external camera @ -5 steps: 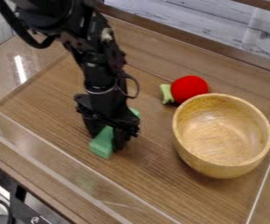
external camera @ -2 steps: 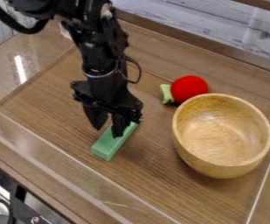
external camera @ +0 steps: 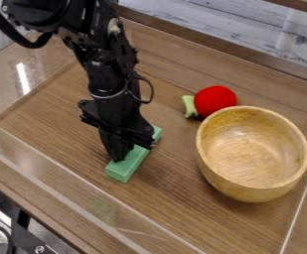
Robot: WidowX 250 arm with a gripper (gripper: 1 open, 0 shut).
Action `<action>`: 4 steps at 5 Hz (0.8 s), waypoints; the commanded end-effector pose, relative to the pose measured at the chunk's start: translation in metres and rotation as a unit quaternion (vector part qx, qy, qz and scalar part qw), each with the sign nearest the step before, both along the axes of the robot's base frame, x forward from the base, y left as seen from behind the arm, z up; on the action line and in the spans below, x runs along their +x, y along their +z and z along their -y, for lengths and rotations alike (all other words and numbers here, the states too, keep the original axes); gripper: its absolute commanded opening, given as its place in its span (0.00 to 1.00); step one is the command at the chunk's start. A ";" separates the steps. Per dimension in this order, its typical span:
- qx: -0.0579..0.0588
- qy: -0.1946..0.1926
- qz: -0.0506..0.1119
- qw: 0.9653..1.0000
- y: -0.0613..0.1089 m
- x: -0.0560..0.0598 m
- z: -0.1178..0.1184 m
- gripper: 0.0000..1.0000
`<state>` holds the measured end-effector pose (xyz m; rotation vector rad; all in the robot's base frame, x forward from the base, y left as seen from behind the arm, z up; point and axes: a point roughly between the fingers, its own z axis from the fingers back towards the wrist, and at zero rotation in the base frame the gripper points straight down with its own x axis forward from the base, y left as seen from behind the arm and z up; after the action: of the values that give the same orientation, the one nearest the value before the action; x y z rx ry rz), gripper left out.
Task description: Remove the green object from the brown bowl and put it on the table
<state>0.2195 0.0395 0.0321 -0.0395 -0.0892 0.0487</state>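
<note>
Camera: one view over a brown wood-grain bench [external camera: 183, 223], with a black robot arm [external camera: 96, 60] reaching in from the upper left.
Brown bowl [external camera: 252, 154]: round, light wood with visible grain and a thick rim, upright on the bench at the right of the view; its pale inside faces the camera.
Green block [external camera: 130, 164]: outside the brown bowl, on the bench to its left, with a stretch of bare wood between the two. It lies flat and slants, its lower end farther from the bowl than its upper end. The claw hides part of its upper left side.
Claw [external camera: 116, 155]: closed, pointing down, left of the bowl and at the block's left side. Whether its tips touch the block, I cannot tell.
Red round toy [external camera: 216, 99]: on the bench just beyond the bowl, toward its upper left; a small green leaf part [external camera: 189, 105] sticks out on the side away from the bowl.
Clear walls [external camera: 82, 200]: along the bench edges, one running to the lower left of the bowl.
</note>
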 end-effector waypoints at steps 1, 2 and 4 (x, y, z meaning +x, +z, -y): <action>-0.001 -0.015 0.013 1.000 0.005 0.003 0.000 1.00; -0.007 -0.028 0.015 0.999 0.006 0.000 0.002 1.00; -0.015 -0.051 0.042 0.998 0.024 0.002 0.011 1.00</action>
<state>0.2137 0.0280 0.0475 -0.0854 -0.1293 -0.0436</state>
